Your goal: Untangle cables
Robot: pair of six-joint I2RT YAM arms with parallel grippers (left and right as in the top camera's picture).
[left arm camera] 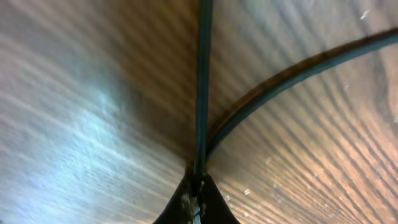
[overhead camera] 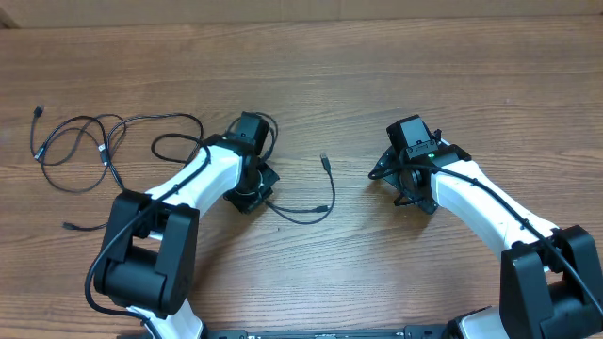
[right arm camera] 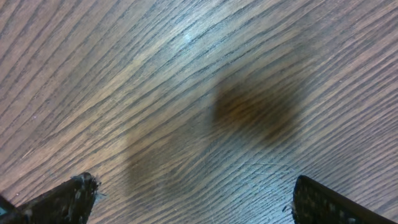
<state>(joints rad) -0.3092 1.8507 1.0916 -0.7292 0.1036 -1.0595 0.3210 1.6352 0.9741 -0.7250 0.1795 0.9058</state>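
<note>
Left gripper point(left arm camera: 196, 202) pinched shut on a cable point(left arm camera: 203, 81).
We see its free length run rightward from that gripper, toward our wide, empty right gripper point(right arm camera: 186, 202).

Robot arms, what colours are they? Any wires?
The left arm and right arm have white shells and chunky black joints. The left gripper and right gripper are black. A black wire runs along each arm. The right wrist has a green light.

Left arm point(overhead camera: 209, 174) and right arm point(overhead camera: 464, 193): white link shells, black joint housings. A thick black wire point(overhead camera: 174, 185) runs along each. Black wrist blocks, green LED point(overhead camera: 431, 143) on right. Right fingertips point(right arm camera: 65, 200) black, scuffed.
</note>
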